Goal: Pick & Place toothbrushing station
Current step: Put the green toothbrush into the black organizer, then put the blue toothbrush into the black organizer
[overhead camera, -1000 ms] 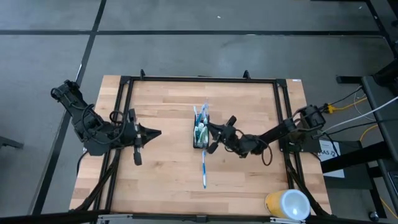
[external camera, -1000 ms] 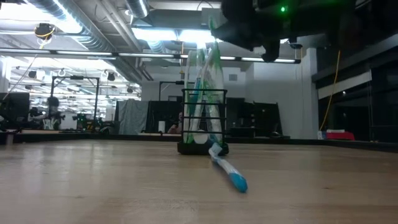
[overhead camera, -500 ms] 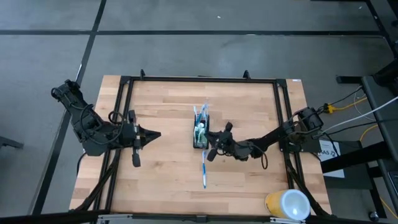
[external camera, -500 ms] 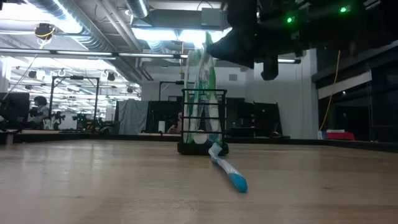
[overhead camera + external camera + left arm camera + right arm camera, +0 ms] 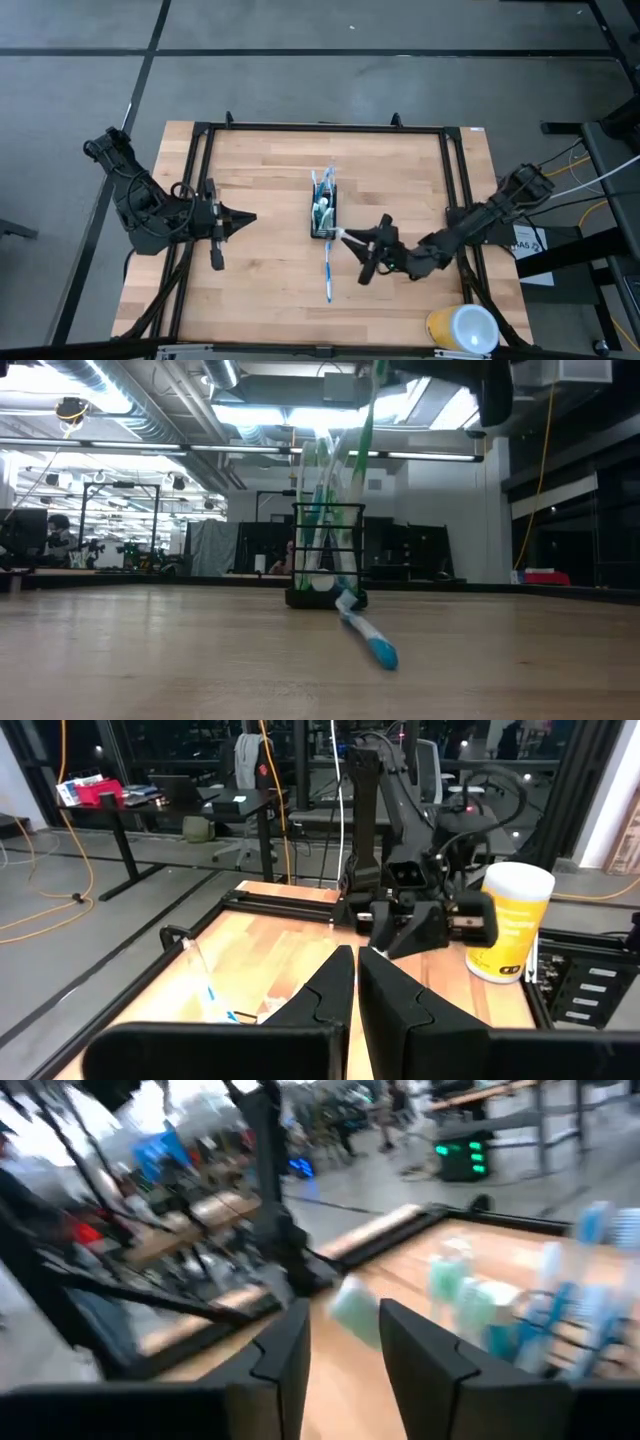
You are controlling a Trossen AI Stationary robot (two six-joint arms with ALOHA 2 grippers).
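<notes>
1. The wooden table (image 5: 270, 270) filled the middle of the high view, framed by black rails.
2. The left arm (image 5: 140, 205) waited over the table's left edge, well apart from the holder. Its left gripper (image 5: 248, 216) pointed toward the table's middle with the fingers pressed together and nothing between them; the left wrist view showed the two dark fingers (image 5: 335, 990) meeting.
3. The right arm (image 5: 480, 222) reached in from the right edge, high above the table and toward the near side. Its right gripper (image 5: 362, 253) sat just right of the lying toothbrush, near the holder's near end, its fingers (image 5: 285, 1350) spread with a clear gap. A blurred pale-green thing showed beyond that gap in the right wrist view; whether it was touched could not be told.
4. A yellow-and-white cup (image 5: 462, 328) stood at the table's near right corner, well apart from everything else.
5. The black mesh holder (image 5: 324, 212) stood upright at the table's centre, with green-white and blue-white toothbrushes (image 5: 322, 490) leaning out of its top.
6. A blue-white toothbrush (image 5: 328, 268) lay flat on the wood, one end touching the holder's base in the low view, the blue end toward the near edge.
</notes>
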